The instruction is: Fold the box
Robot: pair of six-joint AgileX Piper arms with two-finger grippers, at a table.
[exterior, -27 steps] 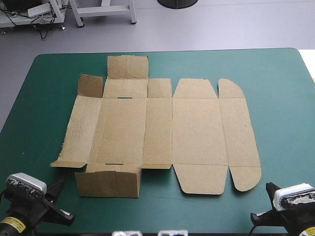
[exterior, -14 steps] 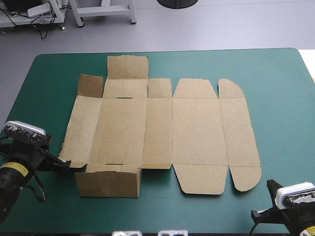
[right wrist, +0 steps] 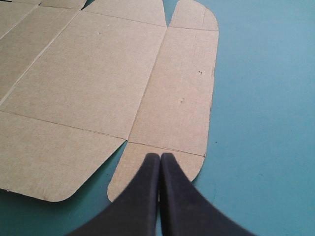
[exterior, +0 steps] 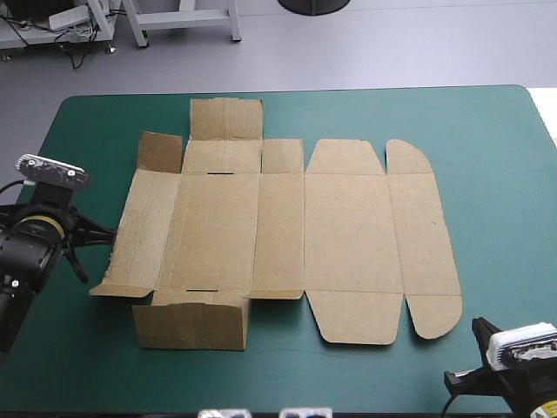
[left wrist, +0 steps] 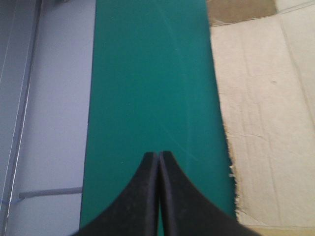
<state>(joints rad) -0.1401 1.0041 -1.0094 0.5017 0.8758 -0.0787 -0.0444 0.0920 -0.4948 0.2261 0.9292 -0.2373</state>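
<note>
Lying flat, the box (exterior: pixel 287 235) spreads beside the left fingers (left wrist: pixel 151 169) and ahead of the right fingers (right wrist: pixel 152 169), both pairs pressed together, gripping nothing.

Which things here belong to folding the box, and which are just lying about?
Job: box, mostly flat; left hand, shut; right hand, shut.
Lying about: nothing loose visible, only the teal-green cover.

- One box (exterior: pixel 287 235) lay there — a single flat sheet of brown board.
- Two pincers were in view — the left pincer (left wrist: pixel 159 156) and the right pincer (right wrist: pixel 160 156).
- One table (exterior: pixel 487 157) with a teal-green cover bore the box.
</note>
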